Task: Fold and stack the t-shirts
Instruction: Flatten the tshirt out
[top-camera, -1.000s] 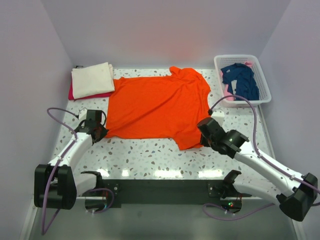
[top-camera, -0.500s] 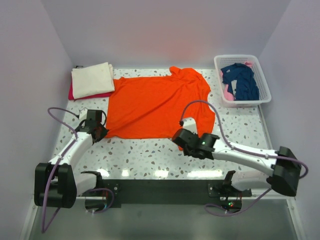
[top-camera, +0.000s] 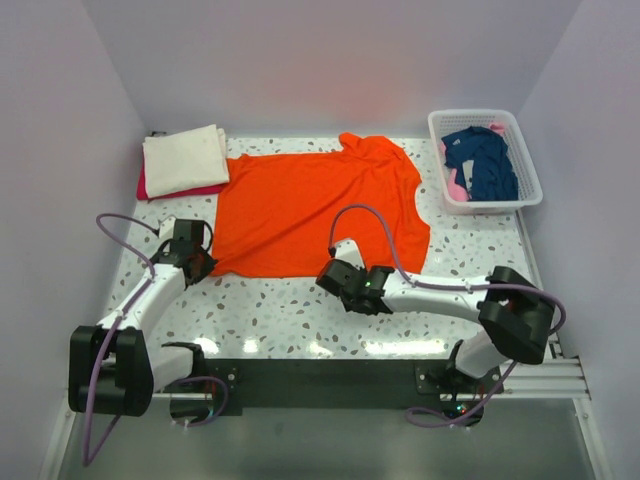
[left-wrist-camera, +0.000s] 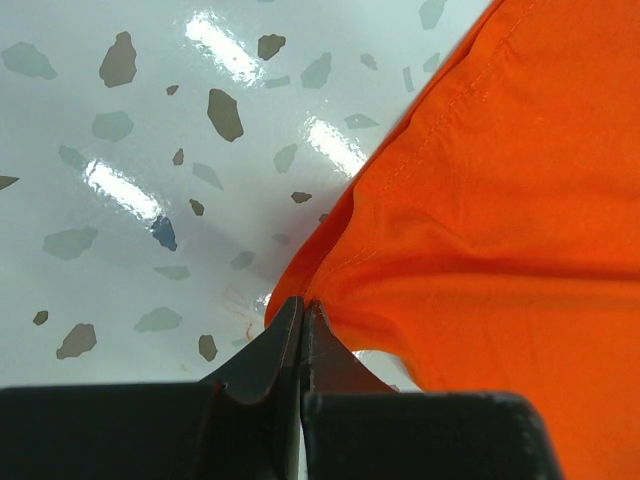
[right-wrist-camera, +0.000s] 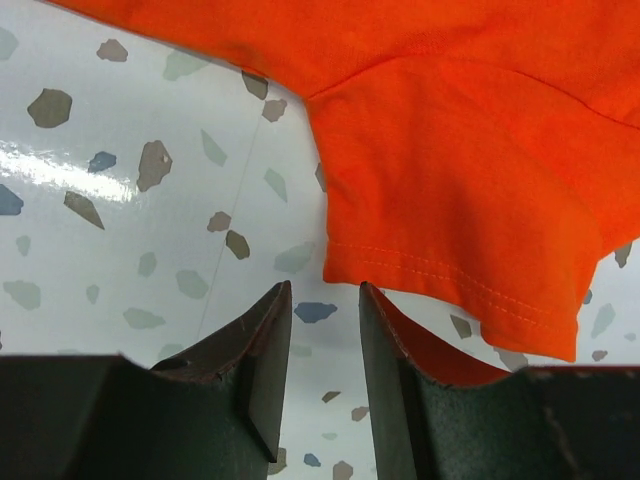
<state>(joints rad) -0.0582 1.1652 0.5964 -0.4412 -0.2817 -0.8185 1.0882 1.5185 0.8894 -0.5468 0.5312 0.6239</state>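
Orange t-shirt (top-camera: 310, 205) is spread flat mid-table, mostly smooth, collar at the right edge, with a stitched sleeve hem at the near right. Its near-left hem corner is pinched in the fully closed left gripper (left-wrist-camera: 300, 322). The right gripper (right-wrist-camera: 325, 300) is held partly open just short of the sleeve hem. Nothing is gripped, though cloth is possibly touched by one finger.

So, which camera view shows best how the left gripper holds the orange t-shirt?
The left wrist view: there the left gripper is shut on a corner of the orange t-shirt. The top view shows it at that corner, but the pinch itself is hidden. The right wrist view shows only a sleeve, not this gripper.
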